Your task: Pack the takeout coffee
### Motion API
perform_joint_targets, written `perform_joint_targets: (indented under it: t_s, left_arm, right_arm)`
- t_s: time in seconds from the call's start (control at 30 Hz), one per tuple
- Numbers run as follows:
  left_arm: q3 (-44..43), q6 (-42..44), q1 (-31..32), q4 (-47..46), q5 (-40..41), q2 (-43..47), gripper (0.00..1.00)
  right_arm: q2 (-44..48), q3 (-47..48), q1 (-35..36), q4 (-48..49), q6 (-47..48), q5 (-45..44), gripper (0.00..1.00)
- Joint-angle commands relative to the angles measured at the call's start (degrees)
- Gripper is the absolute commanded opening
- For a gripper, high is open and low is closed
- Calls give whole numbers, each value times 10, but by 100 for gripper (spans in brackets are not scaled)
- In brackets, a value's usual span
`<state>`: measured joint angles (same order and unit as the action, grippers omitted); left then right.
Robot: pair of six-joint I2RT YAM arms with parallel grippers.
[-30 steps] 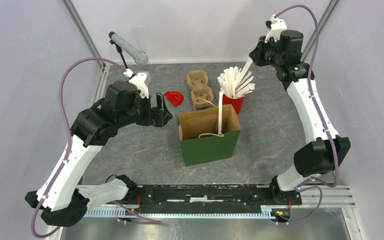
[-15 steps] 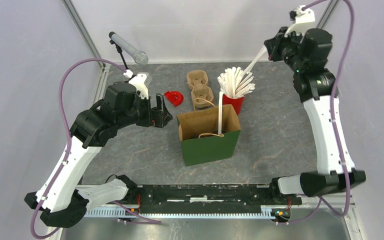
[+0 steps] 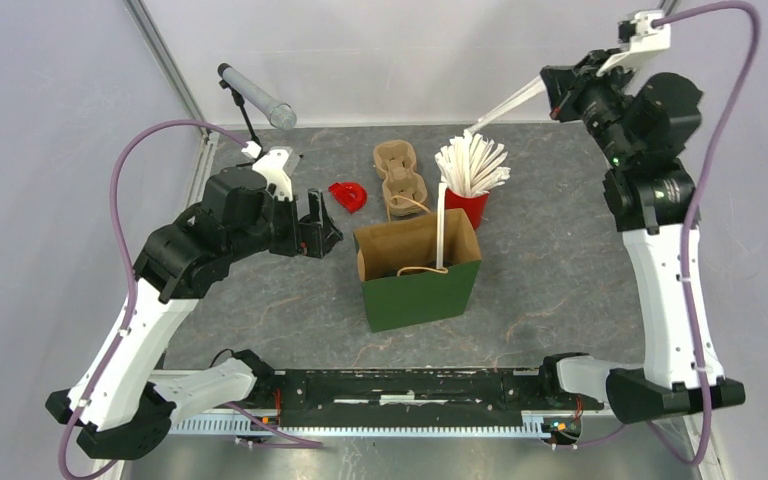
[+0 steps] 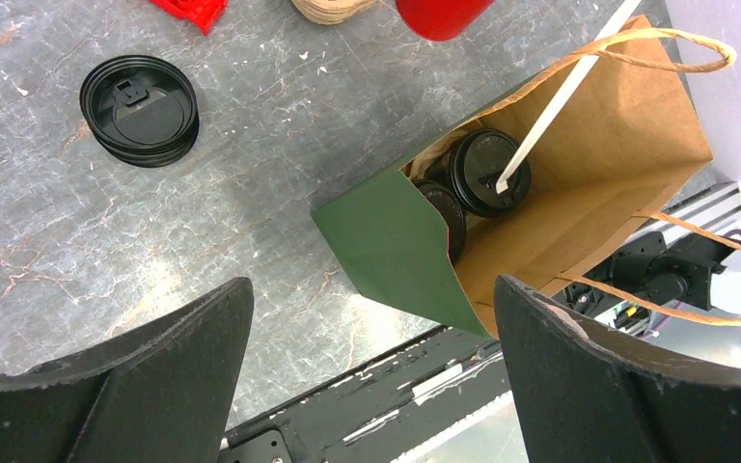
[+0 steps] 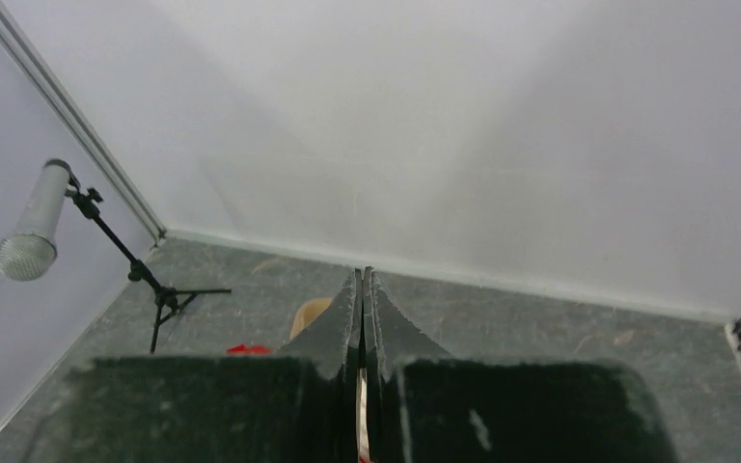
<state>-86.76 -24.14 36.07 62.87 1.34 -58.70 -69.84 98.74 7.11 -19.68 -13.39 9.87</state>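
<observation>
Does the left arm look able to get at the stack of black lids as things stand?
Probably yes. The left end effector is open and empty, and the stack of black lids lies on bare table ahead of it, apart from the green bag, with nothing standing between.

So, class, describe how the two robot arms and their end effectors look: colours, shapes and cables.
The left arm and right arm have white tubular links between bulky black joints. A purple cable loops along each. The left end effector and right end effector are black, with two tapered fingers.
</observation>
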Motion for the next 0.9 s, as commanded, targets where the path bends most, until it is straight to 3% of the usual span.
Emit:
perform_joint_targets:
  t_s: [0.0, 0.3, 0.5, 0.87]
  left_arm:
    - [-6, -4, -2, -16, 3, 12, 100]
    - [-10, 1, -2, -11, -1, -9, 100]
    - [-14, 6, -1, -10, -5, -22, 100]
    - [-23, 9, -2, -9, -6, -36, 100]
  right_arm:
    - [-28, -29, 1, -14, -34, 5, 0]
    - [-79, -34, 0, -54, -40, 10, 0]
    - [-132, -94, 2, -2, -15, 23, 1]
    - [-240, -120, 11, 25, 60, 46, 9]
